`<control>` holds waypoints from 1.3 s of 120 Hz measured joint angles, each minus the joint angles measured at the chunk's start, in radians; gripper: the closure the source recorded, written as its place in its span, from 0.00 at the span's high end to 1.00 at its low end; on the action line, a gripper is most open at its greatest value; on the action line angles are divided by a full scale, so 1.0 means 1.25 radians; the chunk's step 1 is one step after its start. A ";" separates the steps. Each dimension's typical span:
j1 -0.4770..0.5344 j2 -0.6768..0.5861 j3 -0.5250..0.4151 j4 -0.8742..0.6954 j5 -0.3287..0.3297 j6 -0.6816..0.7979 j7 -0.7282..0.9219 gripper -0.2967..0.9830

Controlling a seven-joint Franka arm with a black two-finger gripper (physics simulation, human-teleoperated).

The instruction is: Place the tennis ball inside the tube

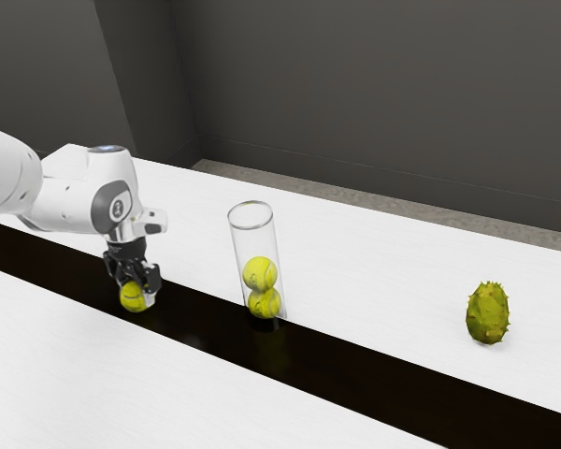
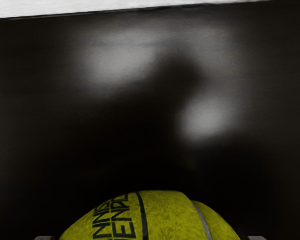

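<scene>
Pincer gripping tennis ball, low at the desk's dark strip. Ball outside the clear tube; two other balls stacked within.

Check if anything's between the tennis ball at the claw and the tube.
Nothing visible stands between that tennis ball and the transparent tube. The tube opens at the top, so the ball probably has to clear its rim. The horned melon is past the tube, off the route.
</scene>
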 joint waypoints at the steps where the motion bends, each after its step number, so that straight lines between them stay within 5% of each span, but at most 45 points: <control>1: 0.000 0.000 0.000 -0.001 0.000 0.001 0.000 0.60; 30: -0.002 -0.020 -0.001 -0.021 -0.003 0.004 -0.010 0.54; 78: -0.009 -0.289 -0.125 -0.004 0.019 -0.033 -0.052 0.31; 123: -0.024 -0.299 -0.243 0.097 0.013 -0.035 -0.110 0.28; 156: -0.047 -0.268 -0.264 0.124 0.009 -0.034 -0.142 0.29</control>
